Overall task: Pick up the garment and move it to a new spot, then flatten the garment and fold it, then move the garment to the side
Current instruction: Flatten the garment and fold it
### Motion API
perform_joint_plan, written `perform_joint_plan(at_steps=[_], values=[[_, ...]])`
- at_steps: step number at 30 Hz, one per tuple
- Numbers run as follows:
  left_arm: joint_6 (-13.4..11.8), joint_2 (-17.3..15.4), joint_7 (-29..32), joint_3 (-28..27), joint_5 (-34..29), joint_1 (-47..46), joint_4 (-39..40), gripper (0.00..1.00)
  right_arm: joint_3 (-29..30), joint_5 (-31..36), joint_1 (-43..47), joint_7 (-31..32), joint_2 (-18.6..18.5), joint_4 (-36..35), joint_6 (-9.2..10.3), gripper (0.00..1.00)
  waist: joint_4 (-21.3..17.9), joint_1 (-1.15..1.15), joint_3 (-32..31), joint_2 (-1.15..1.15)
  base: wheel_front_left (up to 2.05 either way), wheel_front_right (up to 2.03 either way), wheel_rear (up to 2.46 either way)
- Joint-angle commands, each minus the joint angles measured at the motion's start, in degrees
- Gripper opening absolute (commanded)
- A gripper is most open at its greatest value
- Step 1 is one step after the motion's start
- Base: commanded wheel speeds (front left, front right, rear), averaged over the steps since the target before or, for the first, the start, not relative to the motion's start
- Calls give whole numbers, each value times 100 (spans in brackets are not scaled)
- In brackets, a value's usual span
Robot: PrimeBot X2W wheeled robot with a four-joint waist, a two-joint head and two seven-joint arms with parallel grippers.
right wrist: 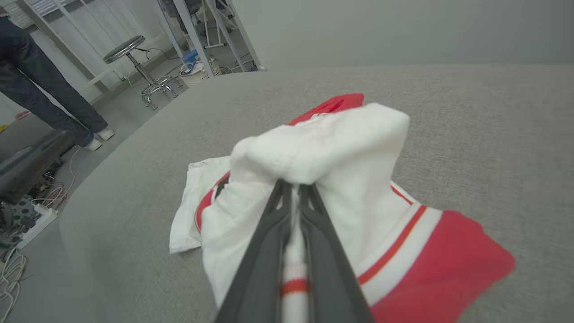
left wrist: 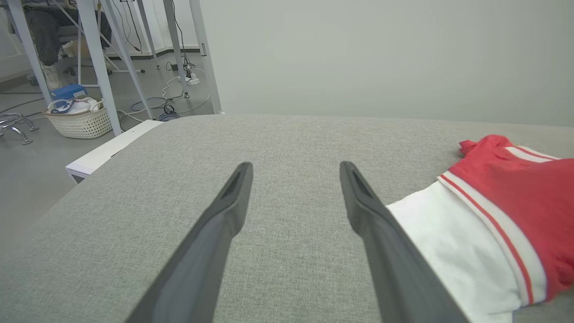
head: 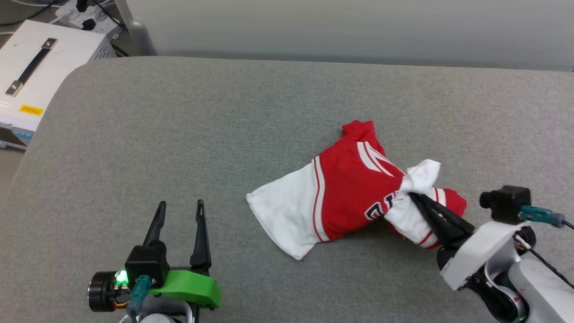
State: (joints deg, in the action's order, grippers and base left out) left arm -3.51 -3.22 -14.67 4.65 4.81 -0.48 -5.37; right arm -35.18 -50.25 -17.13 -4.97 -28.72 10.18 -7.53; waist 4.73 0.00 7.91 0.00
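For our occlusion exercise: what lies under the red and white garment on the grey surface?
The grey surface shows all around the garment. The patch directly beneath is covered by cloth, so nothing there can be confirmed. The right gripper pinches its white sleeve.

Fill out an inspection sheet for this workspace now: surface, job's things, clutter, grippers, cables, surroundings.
Surface: grey fabric table, smooth.
Job's things: garment, crumpled, right of centre, one white sleeve bunched up.
Clutter: white case off the table's far left corner; basket on the floor.
Grippers: left gripper open, over bare table; right gripper shut on the garment's sleeve.
Cables: power strip behind the case; loose cords on the floor.
Surroundings: pale wall, stool, a person's legs.
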Motion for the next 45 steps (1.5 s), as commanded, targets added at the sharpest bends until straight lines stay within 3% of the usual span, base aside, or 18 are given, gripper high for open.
perform_joint_plan(at_steps=[1, 9, 16, 21, 27, 28, 29, 30, 33, 39, 42, 45], values=[[27, 29, -33, -12, -49, 106, -15, 100, 220, -134, 172, -142, 32, 33, 4, 0, -81, 0, -47, 0, 0, 0, 0], [47, 32, -33, 10, -48, 153, -59, 100, 1753, -877, 868, -873, 183, 608, 4, 0, -213, 0, -59, 0, 0, 0, 0], [36, 34, -33, 46, -13, 207, -89, 100, 3023, -1183, 1318, -994, 410, 1375, 4, 0, -292, 0, -91, 0, 0, 0, 0], [36, 34, -33, 59, -5, 248, -106, 100, 4252, -929, 1453, -1000, 708, 2254, 4, 0, -344, 0, -143, 0, 0, 0, 0], [46, 34, -33, 71, -9, 278, -128, 100, 4928, -347, 1328, -1001, 1055, 2984, 4, 0, -412, 0, -208, 0, 0, 0, 0], [45, 34, -33, 72, -9, 284, -129, 100, 5024, -245, 1291, -1002, 1087, 3027, 4, 11, -423, 0, -221, 0, 0, 0, 0], [43, 34, -33, 75, -9, 288, -129, 100, 5113, -151, 1269, -1002, 1109, 3030, 4, 47, -431, 0, -233, 0, 0, 0, 0], [42, 34, -33, 77, -8, 293, -129, 100, 5207, -36, 1252, -1002, 1126, 3008, 4, 100, -440, 0, -247, 0, 0, 0, 0], [43, 34, -33, 88, -10, 322, -129, 100, 5683, 514, 1254, -1002, 1199, 2666, 4, 100, -456, 0, -302, 0, 0, 0, 0], [33, 34, -33, 86, -36, 382, -74, 100, 6719, 2091, 1456, -1002, 1888, 939, 4, 100, -462, 0, -386, 0, 0, 0, 0], [35, 34, -33, 72, -79, 392, -8, 100, 6772, 2680, 1443, -1002, 2116, -12, 4, 100, -464, 0, -397, 0, 0, 0, 0], [44, 34, -33, 60, -126, 384, 68, 100, 6464, 3100, 1380, -1002, 2137, -726, 4, 100, -455, 0, -400, 0, 0, 0, 0]])
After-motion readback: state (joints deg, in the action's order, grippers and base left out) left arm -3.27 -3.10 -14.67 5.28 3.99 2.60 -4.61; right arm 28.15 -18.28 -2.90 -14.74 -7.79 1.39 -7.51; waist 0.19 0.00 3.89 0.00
